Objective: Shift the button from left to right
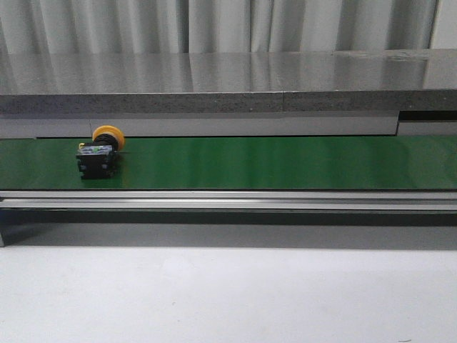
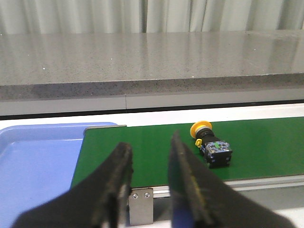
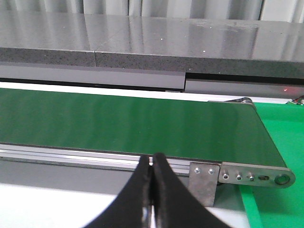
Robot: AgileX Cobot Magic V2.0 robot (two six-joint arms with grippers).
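On the green conveyor belt the button lies on its side near the belt's left end, its tiny green-blue marks unreadable, while the left gripper is spread and empty and the right gripper is pressed together.

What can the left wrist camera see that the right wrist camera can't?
Only the left wrist view shows the button, a blue tray beside the belt's end, and the left claw with its jaws apart. Only the right wrist view shows the right claw closed with nothing in it, the belt's other end, and a bright green surface beside it. Both show the green belt and the grey stone ledge behind it.
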